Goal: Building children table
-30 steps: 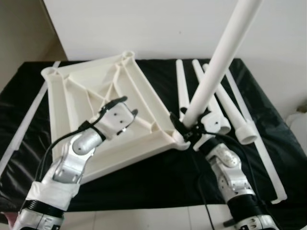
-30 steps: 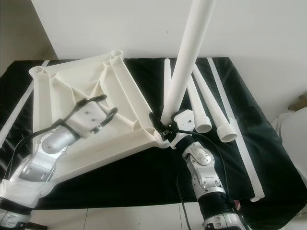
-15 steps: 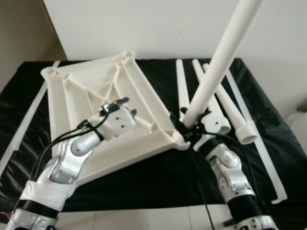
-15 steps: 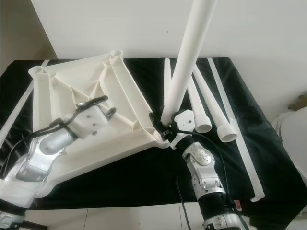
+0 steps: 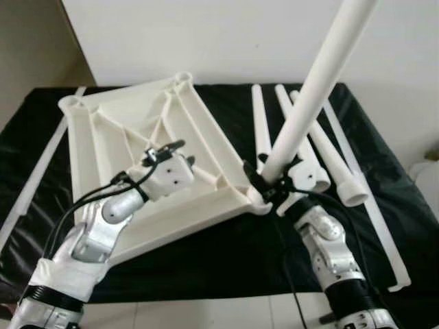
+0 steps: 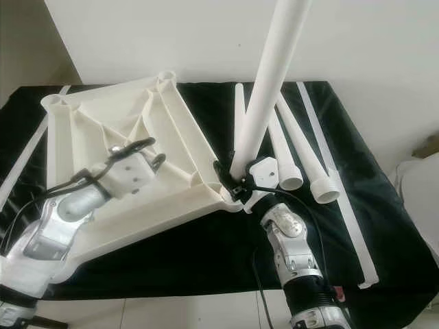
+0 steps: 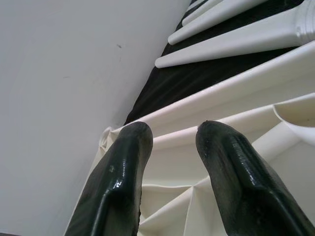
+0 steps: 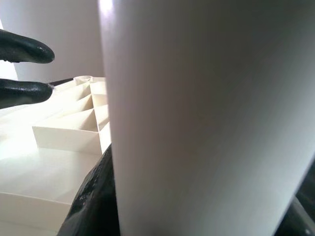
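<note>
A cream tabletop lies upside down on the black-covered table, its ribbed underside facing up. My right gripper is shut on a white table leg near its lower end. The leg leans up and to the right, and its foot meets the corner socket at the tabletop's near right corner. In the right wrist view the leg stands close in front of the ribs. My left gripper hovers over the middle of the underside. It is open, with nothing between its fingers.
Three spare white legs lie side by side on the black cloth right of the tabletop. A long thin white strip runs along the right side and another along the left edge. A white wall stands behind the table.
My left forearm has swung slightly left, and its gripper has stayed over the tabletop's underside. The right gripper and the leg have not moved.
</note>
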`<state>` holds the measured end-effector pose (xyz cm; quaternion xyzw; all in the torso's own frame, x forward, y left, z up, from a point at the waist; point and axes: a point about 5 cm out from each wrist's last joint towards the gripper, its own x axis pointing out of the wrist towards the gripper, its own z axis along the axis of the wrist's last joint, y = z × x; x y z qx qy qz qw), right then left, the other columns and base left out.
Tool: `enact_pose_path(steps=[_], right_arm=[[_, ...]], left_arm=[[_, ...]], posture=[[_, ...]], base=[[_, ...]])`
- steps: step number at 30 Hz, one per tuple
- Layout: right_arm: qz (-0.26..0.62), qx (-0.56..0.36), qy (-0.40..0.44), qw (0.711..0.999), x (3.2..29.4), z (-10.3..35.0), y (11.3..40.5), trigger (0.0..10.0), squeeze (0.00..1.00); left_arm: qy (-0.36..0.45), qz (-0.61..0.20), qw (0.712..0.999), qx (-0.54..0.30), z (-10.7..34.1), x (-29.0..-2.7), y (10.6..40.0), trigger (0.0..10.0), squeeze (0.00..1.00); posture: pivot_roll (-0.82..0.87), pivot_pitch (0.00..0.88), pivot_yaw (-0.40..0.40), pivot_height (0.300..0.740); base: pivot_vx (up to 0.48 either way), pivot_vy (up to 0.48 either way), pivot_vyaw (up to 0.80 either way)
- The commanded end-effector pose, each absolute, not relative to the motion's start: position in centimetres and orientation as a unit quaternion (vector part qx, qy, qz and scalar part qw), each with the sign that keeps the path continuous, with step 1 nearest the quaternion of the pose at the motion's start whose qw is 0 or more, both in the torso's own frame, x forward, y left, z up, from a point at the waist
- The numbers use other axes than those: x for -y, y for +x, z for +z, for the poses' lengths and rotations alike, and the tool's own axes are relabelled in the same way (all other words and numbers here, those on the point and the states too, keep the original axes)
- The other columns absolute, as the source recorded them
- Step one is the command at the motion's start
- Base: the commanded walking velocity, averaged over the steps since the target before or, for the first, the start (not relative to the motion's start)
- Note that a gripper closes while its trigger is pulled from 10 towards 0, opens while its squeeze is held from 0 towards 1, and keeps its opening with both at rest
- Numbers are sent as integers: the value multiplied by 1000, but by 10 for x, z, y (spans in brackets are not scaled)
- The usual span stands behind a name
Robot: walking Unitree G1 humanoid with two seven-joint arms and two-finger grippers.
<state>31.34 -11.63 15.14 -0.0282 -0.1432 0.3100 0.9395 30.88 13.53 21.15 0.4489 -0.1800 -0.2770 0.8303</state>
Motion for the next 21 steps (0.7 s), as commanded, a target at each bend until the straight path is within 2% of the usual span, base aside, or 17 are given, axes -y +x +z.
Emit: enact_pose_path(steps=[1,3,4,5,6,17,18,21], right_arm=[[318,28,-18,948,116,103,303,10000,0],[317,28,-18,948,116,103,303,10000,0],[317,28,-18,948,116,103,304,10000,0],[317,28,-18,948,116,103,304,10000,0],[317,28,-18,948,116,103,304,10000,0],[316,30,-18,948,115,104,305,10000,0],[315,30,-18,948,115,104,304,10000,0],[315,31,-19,948,116,104,305,10000,0]], left_arm=[[457,-272,829,174,207,-137,310,0,0],[456,-271,830,172,206,-137,310,0,0],[453,-270,833,168,206,-138,311,6196,0],[453,-270,833,168,206,-138,311,6196,0],[448,-268,837,165,206,-138,312,10000,0],[405,-260,860,168,211,-140,314,10000,0],[401,-259,862,169,212,-140,314,0,0],[386,-258,871,162,211,-141,315,0,0]], posture=[[-33,149,47,740],[-33,149,47,740],[-33,149,48,740],[-33,149,48,740],[-33,149,46,740],[-33,145,48,740],[-34,143,49,740],[-34,143,50,740]], base=[[0,0,0],[0,0,0],[0,0,0],[0,0,0],[0,0,0],[0,0,0],[0,0,0],[0,0,0]])
